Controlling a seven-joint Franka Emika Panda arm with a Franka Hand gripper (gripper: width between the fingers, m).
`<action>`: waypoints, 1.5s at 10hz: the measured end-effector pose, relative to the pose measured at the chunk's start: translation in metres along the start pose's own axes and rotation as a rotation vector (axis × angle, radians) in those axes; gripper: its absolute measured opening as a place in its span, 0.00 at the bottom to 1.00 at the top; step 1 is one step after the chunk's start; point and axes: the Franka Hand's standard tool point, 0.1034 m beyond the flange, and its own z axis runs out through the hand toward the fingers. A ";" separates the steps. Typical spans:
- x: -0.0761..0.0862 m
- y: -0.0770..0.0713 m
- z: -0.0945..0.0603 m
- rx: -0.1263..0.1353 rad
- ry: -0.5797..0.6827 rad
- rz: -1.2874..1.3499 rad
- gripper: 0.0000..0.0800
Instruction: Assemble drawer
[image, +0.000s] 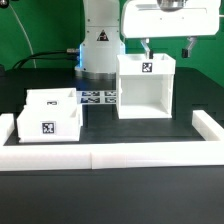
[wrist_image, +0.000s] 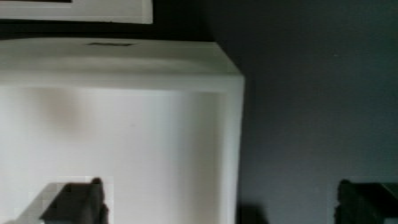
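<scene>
1. Housing (image: 146, 88) of the drawer: one tall box of smooth white plastic with flat walls and square edges. One black-and-white square tag sits on its facing wall. It stands upright toward the exterior view's right of the counter (image: 110, 125). In the wrist view the housing (wrist_image: 125, 120) appears as a plain white block.
2. Trays (image: 48, 115): two low, shallow white boxes, each tagged, touching one another at the exterior view's left, well apart from the housing. Knobs cannot be made out.
3. Gripper (image: 168, 48): two dark fingers (wrist_image: 71, 200) spread apart, empty, hovering above the housing's upper edge.
4. Marker board (image: 98, 98): one flat white sheet lying between trays and housing.
5. Rails (image: 110, 152): long, low white blocks edging the matte black counter on three sides.
</scene>
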 end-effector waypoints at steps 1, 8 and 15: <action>0.000 0.000 0.000 0.005 -0.001 -0.004 0.81; -0.012 -0.008 0.017 0.067 0.024 0.072 0.66; -0.011 -0.007 0.016 0.067 0.026 0.073 0.05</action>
